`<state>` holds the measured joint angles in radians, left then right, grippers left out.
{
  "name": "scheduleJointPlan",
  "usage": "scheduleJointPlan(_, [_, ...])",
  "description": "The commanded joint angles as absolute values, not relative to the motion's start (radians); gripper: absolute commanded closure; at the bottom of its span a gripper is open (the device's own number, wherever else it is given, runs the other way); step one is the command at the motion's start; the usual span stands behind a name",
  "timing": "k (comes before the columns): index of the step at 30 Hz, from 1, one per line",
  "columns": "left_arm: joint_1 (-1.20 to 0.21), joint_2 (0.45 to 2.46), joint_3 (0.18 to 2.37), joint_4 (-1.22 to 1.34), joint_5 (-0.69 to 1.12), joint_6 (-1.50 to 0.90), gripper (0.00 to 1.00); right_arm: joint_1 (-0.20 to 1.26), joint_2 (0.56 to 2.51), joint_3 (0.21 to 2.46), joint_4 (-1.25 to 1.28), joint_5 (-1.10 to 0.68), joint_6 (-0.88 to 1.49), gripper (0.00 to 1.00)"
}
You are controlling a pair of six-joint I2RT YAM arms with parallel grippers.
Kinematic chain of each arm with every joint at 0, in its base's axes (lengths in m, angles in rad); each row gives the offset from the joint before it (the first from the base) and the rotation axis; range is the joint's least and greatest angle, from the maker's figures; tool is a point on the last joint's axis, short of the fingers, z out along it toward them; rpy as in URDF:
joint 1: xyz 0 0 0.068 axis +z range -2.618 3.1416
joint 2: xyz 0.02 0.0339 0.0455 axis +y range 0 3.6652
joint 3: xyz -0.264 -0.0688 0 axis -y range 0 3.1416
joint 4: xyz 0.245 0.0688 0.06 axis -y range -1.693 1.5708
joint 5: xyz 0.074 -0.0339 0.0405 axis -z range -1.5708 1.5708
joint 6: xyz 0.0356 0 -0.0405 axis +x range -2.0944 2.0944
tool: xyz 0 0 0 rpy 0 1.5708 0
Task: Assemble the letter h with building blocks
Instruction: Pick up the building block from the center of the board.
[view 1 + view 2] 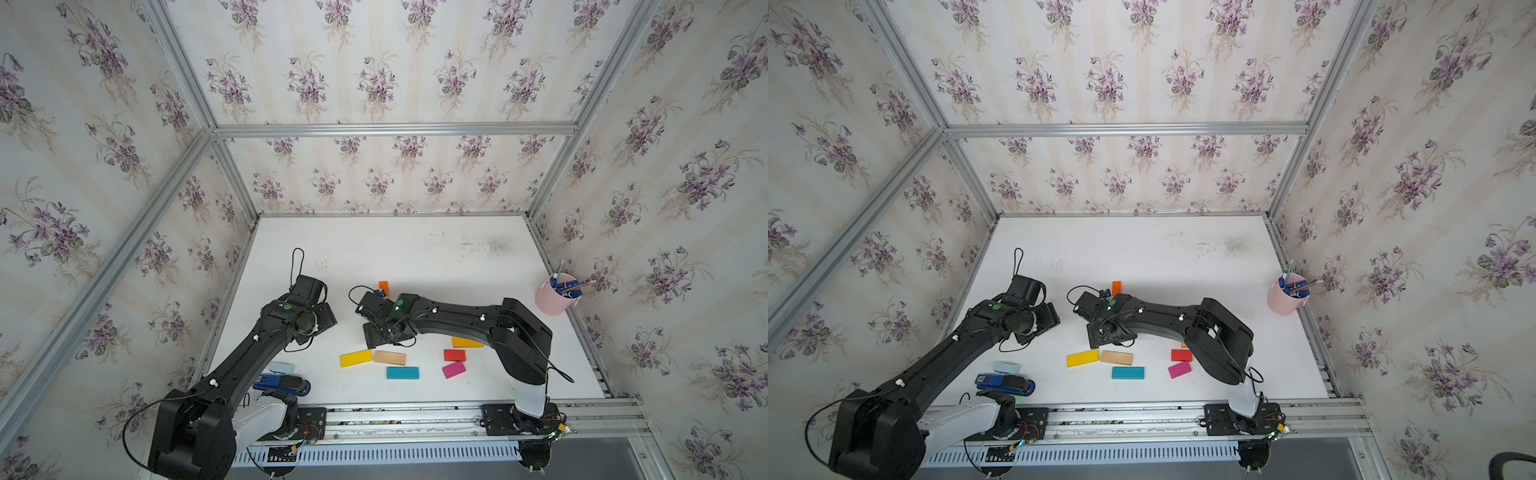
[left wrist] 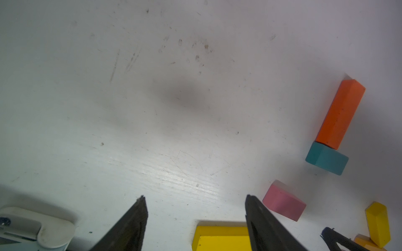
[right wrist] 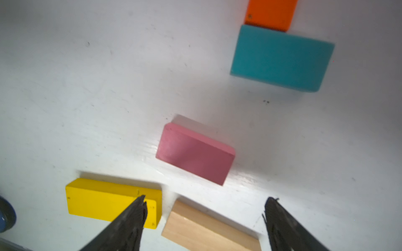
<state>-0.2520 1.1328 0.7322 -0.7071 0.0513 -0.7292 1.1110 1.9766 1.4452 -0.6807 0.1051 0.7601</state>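
We mark the orange block (image 1: 383,287), its long axis running 12 to 6 o'clock on the table (image 1: 415,249). In both top views only its 12 o'clock end shows, because the right arm (image 1: 457,318) covers the rest.

The right wrist view shows a short teal block (image 3: 281,57) touching the orange block's end and laid crosswise to it. A pink block (image 3: 195,153) lies near but apart, skewed.

Toward 6 o'clock we find loose blocks with long axes roughly 9 to 3: yellow block (image 1: 355,358), wooden block (image 1: 390,358), long teal block (image 1: 402,372) and red block (image 1: 454,355). A magenta block (image 1: 453,369) tilts toward 2 o'clock.

The right hand (image 3: 206,201) stands apart (nothing gripped), with the wooden block showing between its fingers. The left hand (image 2: 195,198) is likewise apart and empty.

A pale blue pad (image 1: 281,367) and a dark stapler (image 1: 282,383) sit at 8 o'clock.
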Motion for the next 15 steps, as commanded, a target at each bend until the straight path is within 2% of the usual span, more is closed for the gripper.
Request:
scheduleJointPlan(1, [-0.251, 1.125, 0.745, -0.717, 0.041, -0.727, 0.26, 1.11, 2.063, 1.542, -0.76, 0.138, 0.805, 0.13])
scheduleJointPlan(7, [-0.25, 1.13, 0.746, -0.719, 0.037, -0.72, 0.26, 1.104, 2.15, 1.627, -0.819, 0.168, 0.873, 0.14])
scheduleJointPlan(15, [-0.252, 1.142, 0.742, -0.704, 0.038, -0.717, 0.26, 1.1, 2.142, 1.579, -0.802, 0.165, 0.896, 0.23])
